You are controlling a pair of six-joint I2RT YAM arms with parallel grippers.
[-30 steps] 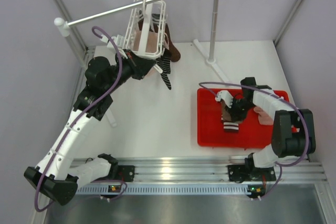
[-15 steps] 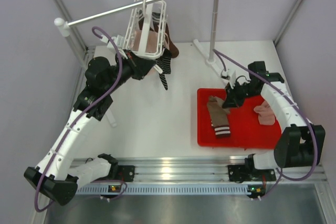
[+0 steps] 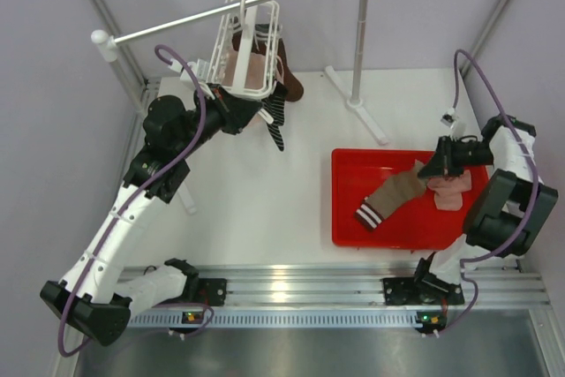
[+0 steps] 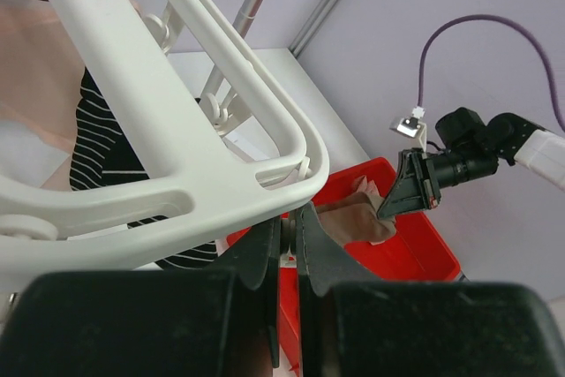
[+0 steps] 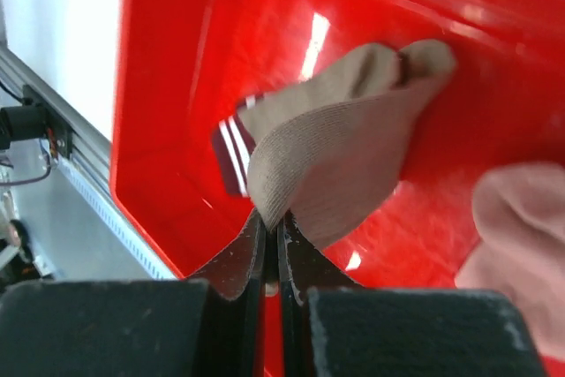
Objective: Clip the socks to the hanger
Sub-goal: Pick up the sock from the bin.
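Up top: pinched the taupe sock (image 3: pixel 393 190) in the right gripper (image 3: pixel 431 168), cuff trailing in the red tray (image 3: pixel 342 218), probably for carrying to the hanger (image 3: pixel 252 87). Left wrist: pressed left gripper (image 4: pixel 290 236) together under hanger's corner, seemingly steadying. Right wrist: clamped sock's fold.

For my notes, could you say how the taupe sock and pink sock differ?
The taupe sock has a dark striped cuff; the pink sock is plain. Taupe sock is stretched out, pinched by the right gripper; pink sock lies bunched. Both are in the red tray.

White table (image 3: pixel 265 183): red tray (image 3: pixel 349 174), probably stand foot (image 3: pixel 371 125)
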